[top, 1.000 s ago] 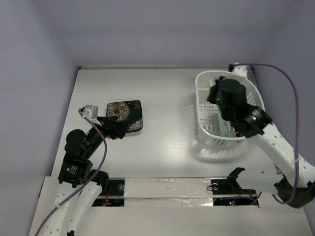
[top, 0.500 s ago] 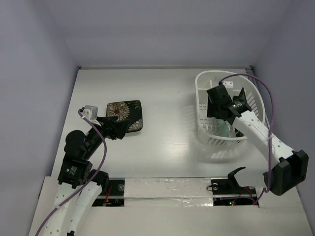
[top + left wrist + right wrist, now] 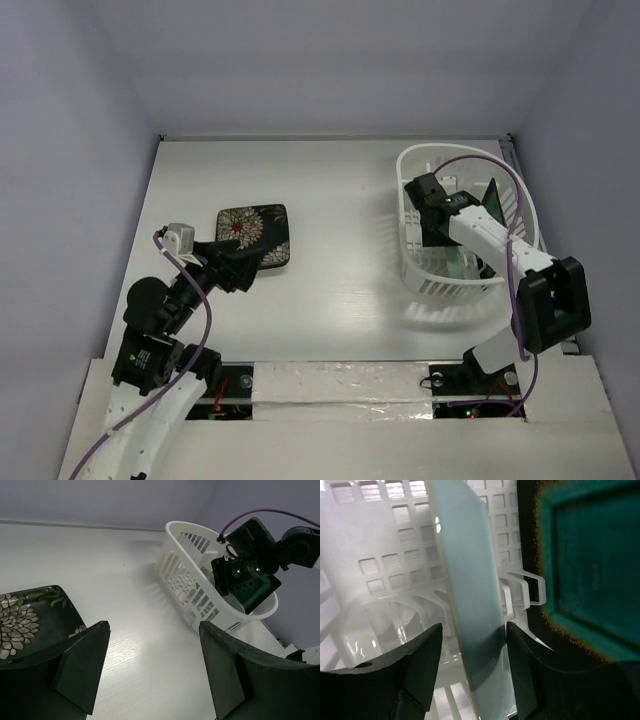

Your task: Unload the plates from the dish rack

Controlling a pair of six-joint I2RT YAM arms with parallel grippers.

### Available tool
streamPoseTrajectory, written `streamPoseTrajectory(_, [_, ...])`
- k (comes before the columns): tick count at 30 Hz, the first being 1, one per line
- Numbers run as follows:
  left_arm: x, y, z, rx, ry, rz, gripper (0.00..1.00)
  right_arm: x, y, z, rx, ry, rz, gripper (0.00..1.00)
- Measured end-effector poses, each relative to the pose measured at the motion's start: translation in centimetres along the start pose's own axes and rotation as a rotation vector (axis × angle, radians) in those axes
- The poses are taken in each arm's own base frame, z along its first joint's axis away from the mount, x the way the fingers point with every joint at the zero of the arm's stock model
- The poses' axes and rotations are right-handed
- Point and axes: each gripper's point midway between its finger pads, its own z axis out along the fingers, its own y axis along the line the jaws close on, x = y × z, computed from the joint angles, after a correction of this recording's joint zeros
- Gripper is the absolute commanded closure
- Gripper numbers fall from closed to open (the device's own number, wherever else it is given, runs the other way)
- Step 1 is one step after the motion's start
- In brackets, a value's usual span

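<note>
Right end effector (image 3: 472, 652) dropped into the dish rack (image 3: 440, 283), open astride the mint plate (image 3: 462, 555). Left end effector (image 3: 152, 665) open. Grasp next.

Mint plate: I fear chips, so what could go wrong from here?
1. The right gripper straddles the upright mint plate; a pinch on its glossy faces might slip.
2. The teal plate stands close beside it; lifting could knock it.
3. The plate sits between dividers of the dish rack, which might lift too.
</note>
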Motion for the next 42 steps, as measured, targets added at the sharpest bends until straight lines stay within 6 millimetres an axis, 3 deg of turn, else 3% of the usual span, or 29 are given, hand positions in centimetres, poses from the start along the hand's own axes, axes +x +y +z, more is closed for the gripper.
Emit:
streamPoseTrajectory(5, [-0.2, -0.6, -0.5, 0.018, -0.013, 0.004, 0.3, 0.4, -0.8, 1.0, 0.055, 0.026, -0.003, 0.53])
streamPoseTrajectory(8, [-0.2, -1.0, -0.7, 0.032, -0.019, 0.005, 0.3, 0.7, -1.2, 1.3, 0.089, 0.041, -0.019, 0.67])
streamPoseTrajectory(12, [-0.3, -1.2, -1.0, 0.04, -0.026, 0.006, 0.3, 0.8, -2.6, 0.9, 0.148, 0.064, -0.051, 0.77])
streamPoseTrajectory(21, [-0.5, -1.1, -1.3, 0.027, -0.04, 0.005, 0.29, 0.1, -3.1, 0.0, 0.171, 0.097, -0.075, 0.99])
streamPoseTrajectory(35, [-0.5, -1.2, -1.4, 0.028, -0.043, 0.005, 0.29, -2.0, -2.9, -2.4, 0.193, 0.067, -0.126, 1.0])
streamPoseTrajectory(42, [-0.5, -1.2, -1.4, 0.028, -0.043, 0.005, 0.29, -4.8, -3.4, -4.9, 0.184, -0.002, -0.076, 1.0])
